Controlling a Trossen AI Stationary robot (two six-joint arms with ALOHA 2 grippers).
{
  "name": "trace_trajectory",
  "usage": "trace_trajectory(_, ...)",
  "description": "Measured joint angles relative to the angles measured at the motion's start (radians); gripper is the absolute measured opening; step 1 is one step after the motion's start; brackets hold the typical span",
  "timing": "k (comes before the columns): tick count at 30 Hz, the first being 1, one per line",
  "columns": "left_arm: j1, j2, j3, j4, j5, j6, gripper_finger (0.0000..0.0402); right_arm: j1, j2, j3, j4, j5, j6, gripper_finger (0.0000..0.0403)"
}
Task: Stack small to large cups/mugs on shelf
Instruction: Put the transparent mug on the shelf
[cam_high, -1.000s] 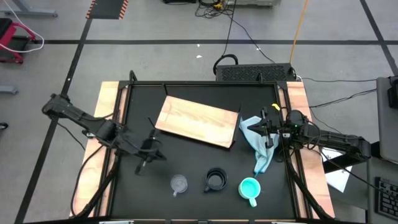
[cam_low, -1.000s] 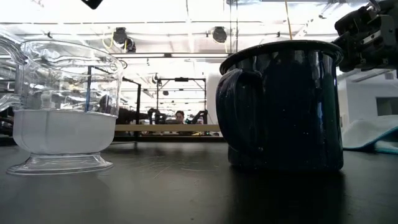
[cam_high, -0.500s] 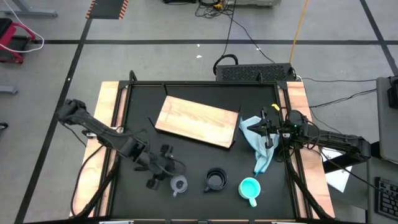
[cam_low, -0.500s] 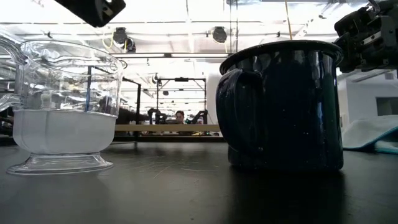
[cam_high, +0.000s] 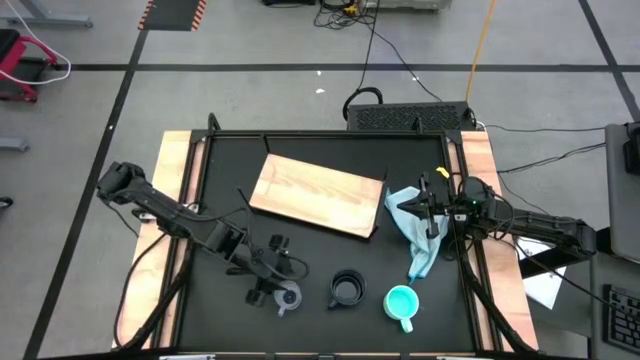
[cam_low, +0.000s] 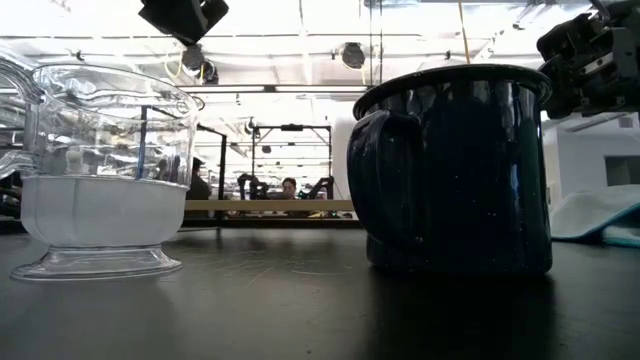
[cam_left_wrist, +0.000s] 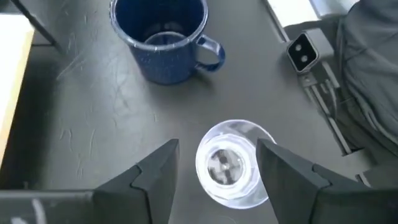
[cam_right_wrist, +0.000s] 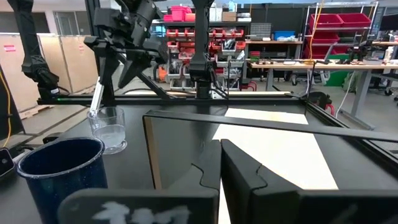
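Observation:
The clear glass cup (cam_high: 288, 297) stands on its foot near the table's near edge; the black mug (cam_high: 347, 289) and the turquoise mug (cam_high: 401, 303) stand to its right. The wooden shelf board (cam_high: 318, 195) lies flat toward the far side. My left gripper (cam_left_wrist: 217, 149) hangs open just above the glass cup (cam_left_wrist: 229, 165), one finger on either side of its rim, touching nothing. In the low view it (cam_low: 185, 18) shows above the cup's rim (cam_low: 105, 75). My right gripper (cam_high: 432, 212) is shut, waiting over the right edge.
A pale blue cloth (cam_high: 418, 232) lies crumpled between the board and my right gripper. Pale wooden rails (cam_high: 175, 200) run along both table sides. The black mug (cam_left_wrist: 161, 37) stands about a cup's width from the glass cup.
My left gripper has moved toward the table's near edge and to the right, from the open tabletop to a place over the glass cup, and its fingers have opened. The cups have not moved.

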Motion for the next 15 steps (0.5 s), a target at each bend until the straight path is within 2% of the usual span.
trace_trajectory(15,0.018,0.139,0.0,0.015,0.03,0.064,0.0216,0.0,0.001,0.0,-0.019,0.0,0.0,0.0)
